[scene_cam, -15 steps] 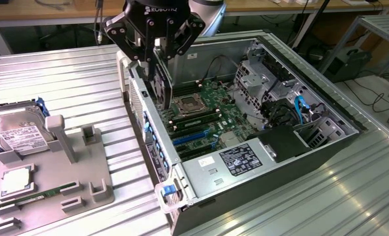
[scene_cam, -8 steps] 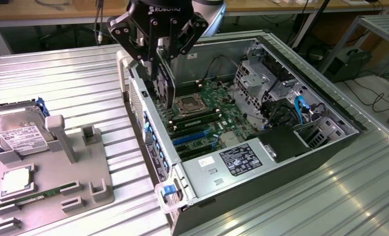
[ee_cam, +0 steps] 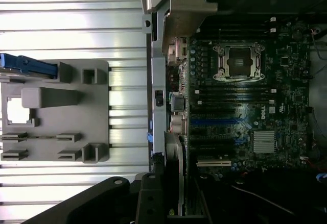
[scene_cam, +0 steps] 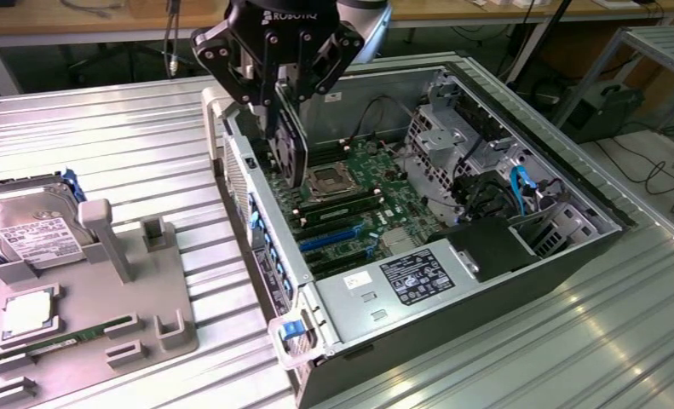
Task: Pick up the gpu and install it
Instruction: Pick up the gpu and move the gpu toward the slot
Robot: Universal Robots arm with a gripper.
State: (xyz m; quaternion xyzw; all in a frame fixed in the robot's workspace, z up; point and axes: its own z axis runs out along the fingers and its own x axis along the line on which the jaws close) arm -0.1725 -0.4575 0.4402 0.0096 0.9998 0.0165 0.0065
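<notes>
**A:** The gripper [scene_cam: 282, 95] is clenched on the gpu [scene_cam: 288, 145], pinching the card's top edge from either face.

**B:** And the card hangs upright, thin side to the exterior camera, lower edge pointing down into the open computer case [scene_cam: 507, 281].

**A:** Sensible hold. A card goes into its slot edge first, so gripping the top leaves the connector side free.

**B:** It's in the air, mind, not seated. It hovers over the motherboard [scene_cam: 365, 196], near the case's rear wall.

**A:** The blue slots [scene_cam: 331, 234] lie further along the board, apart from the card's lower edge.

**B:** It hugs the case wall at the exterior view's left. I'd judge that's deliberate, since the bracket must meet the openings there.

**A:** Out on the table [scene_cam: 121, 145], the grey fixture [scene_cam: 143, 281] carries the hard drive [scene_cam: 30, 234] and memory stick [scene_cam: 75, 334], well apart from the arm.
</notes>
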